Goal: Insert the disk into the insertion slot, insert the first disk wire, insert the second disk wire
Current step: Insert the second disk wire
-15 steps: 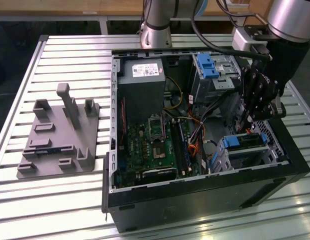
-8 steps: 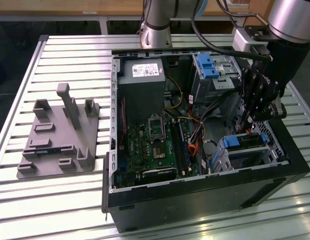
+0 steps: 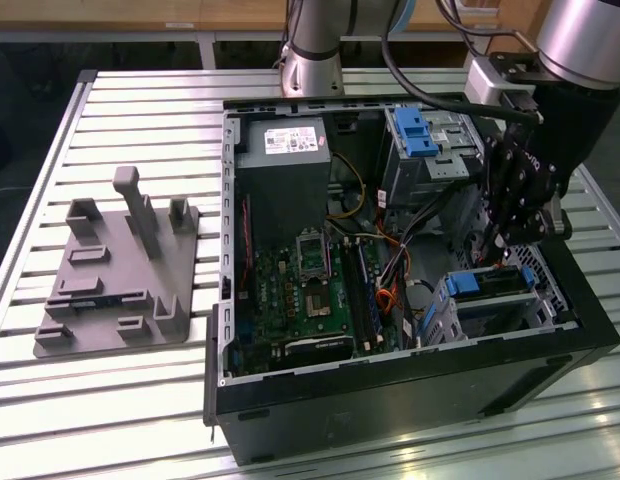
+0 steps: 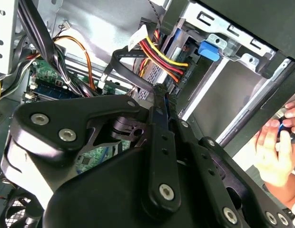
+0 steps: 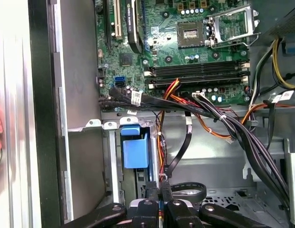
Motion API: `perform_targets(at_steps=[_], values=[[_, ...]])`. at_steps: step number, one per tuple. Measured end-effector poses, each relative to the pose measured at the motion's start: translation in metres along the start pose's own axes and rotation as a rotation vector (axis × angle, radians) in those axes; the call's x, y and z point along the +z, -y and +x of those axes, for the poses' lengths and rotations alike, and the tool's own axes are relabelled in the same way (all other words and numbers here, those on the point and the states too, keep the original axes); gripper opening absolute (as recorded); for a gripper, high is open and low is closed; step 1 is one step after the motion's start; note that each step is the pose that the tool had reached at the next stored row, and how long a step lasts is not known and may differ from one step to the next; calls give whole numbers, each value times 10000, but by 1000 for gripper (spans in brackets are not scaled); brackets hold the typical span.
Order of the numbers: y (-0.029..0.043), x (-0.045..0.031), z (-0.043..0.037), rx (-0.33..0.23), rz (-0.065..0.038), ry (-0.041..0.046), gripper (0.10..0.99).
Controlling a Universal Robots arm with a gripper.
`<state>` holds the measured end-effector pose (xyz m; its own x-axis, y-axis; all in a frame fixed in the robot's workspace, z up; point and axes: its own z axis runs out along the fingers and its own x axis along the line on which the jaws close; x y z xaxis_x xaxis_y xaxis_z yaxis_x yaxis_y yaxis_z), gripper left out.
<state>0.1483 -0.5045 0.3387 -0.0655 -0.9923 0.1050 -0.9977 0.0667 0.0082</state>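
the gripper point(image 3: 502, 243) is reaching down inside the open black computer case point(image 3: 390, 400), just above the near right corner of the case in the exterior view. its 2 black fingers point(image 4: 159, 114) are lying pressed together, clenched on a thin black cable point(image 5: 178, 152); in the first wrist view that cable is rising from between the fingertips and curving up toward the wire bundle. in the second wrist view the closed tips are pointing at a cluster of red, yellow and black wires point(image 4: 159, 54) beside a grey metal bay.

just below the gripper in the exterior view, the disk point(image 3: 490, 283) is sitting in the insertion slot point(image 3: 490, 315), its blue carrier edge showing along the top of the grey cage, with the slot against the case's right wall. in the first wrist view a blue plastic block point(image 5: 134, 151) is lying just beyond the fingertips.

further in, the green motherboard point(image 3: 310, 300) is covering the case floor, with orange and black wires crossing toward it. the grey power supply point(image 3: 282, 170) is standing at the far left of the case, and a taller bay with a blue latch point(image 3: 415, 130) is standing at the far right.

outside the case, on the exterior view's left, a grey fixture plate point(image 3: 120, 270) is resting on the slatted table point(image 3: 140, 110). a person's hand point(image 4: 276, 142) is showing beyond the case wall in the second wrist view
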Motion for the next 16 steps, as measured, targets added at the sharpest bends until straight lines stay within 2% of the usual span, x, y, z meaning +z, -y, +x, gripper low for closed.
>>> perform_targets(at_steps=[10, 16], values=[[11, 1, 2, 35, -4, -1, 145], [14, 5, 32, 29, -3, -1, 145]])
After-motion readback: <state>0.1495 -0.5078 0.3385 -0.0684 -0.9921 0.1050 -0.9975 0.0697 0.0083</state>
